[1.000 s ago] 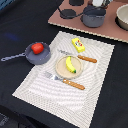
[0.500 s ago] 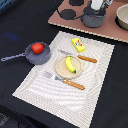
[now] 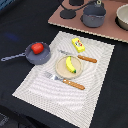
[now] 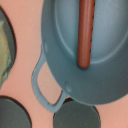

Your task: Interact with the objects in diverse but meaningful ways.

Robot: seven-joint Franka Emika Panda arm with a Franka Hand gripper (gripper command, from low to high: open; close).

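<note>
Overhead, the wrist camera shows a brown sausage stick (image 4: 86,32) inside the grey pot (image 3: 94,16) near the table's far edge; gripper state cannot be told. Descending off-centre might strike the rim.

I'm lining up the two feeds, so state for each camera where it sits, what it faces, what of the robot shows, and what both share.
Exterior view: off the arm, raised, looking down at an angle on the striped mat, the pan with the tomato, and the banana; no robot part shows.
Wrist view: on the wrist, facing straight down, close on the grey pot holding the sausage stick; no end effector shows.
Shared: the grey pot on the pink board.
</note>
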